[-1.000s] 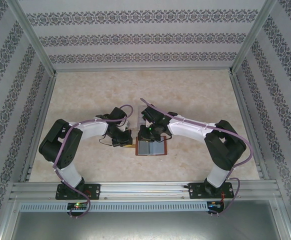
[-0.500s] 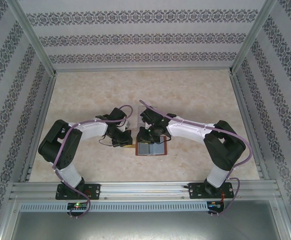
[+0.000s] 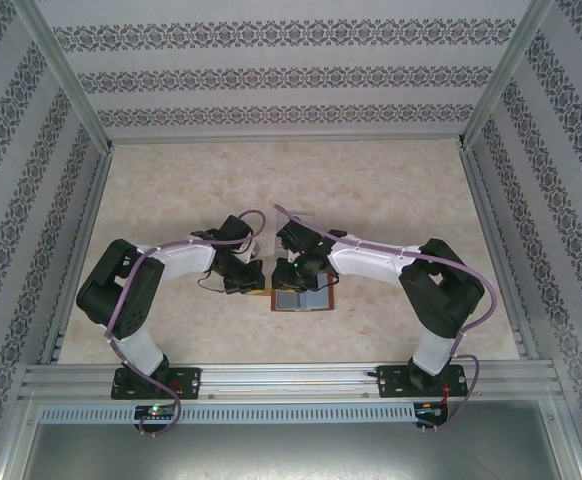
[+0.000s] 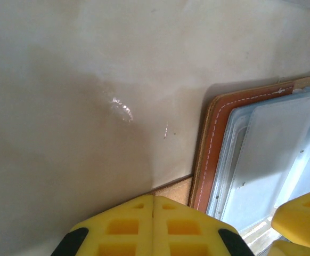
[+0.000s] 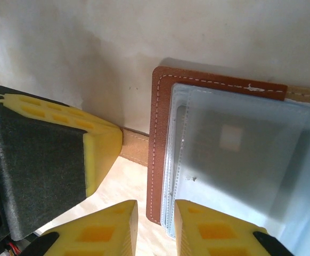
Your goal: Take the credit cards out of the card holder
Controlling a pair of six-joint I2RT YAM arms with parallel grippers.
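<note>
Holder (image 3: 303, 298) lies open and flat on the table (image 3: 371, 190), near the front middle, under the right claw and to the right of the left claw. Brown cover down, bluish sleeves (image 5: 169, 176) facing up.

Cards (image 5: 235, 154) are not out: we see a grey shadow and a pale square reflection on the top sleeve. We can't count any cards under it.

Left claw (image 4: 153, 208): fingers pressed together, nothing between them. It sits low, just off the holder's left edge. Its tip is at the end of the tan tab (image 5: 135, 148) that sticks out sideways from the cover. It looks like it touches the tab, but we can't tell if it bears down on it.

Right claw (image 5: 156, 210): fingers slightly spread, with a narrow gap. The gap sits over the holder's left stitched edge. One finger is over bare table, the other over the sleeves. Nothing pinched. We can't tell if either pad touches the holder.

In the top view both wrists crowd over the holder's upper left corner, claws close together but apart.
</note>
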